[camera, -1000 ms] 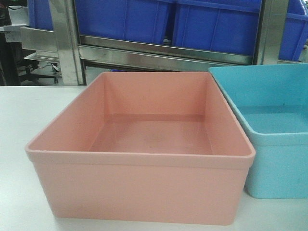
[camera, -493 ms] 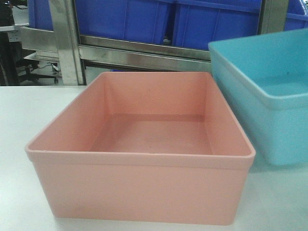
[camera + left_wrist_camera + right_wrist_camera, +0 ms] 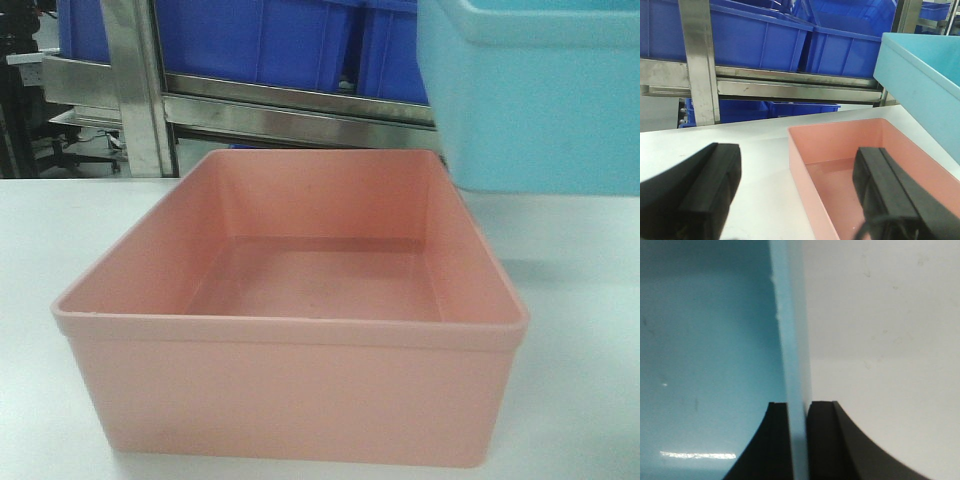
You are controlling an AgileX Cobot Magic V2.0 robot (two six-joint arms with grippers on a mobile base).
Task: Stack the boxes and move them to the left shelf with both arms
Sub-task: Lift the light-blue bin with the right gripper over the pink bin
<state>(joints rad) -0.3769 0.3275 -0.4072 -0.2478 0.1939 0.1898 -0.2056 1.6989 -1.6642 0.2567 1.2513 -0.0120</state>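
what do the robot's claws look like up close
Both are matte black with no visible markings. The left claw has two thick, blocky fingers with flat faces; one shows a lengthwise seam, and what looks like a thin black cable curls near its base. The right claw has flat inner faces and outer edges curving outward toward the base. The arms are out of view.
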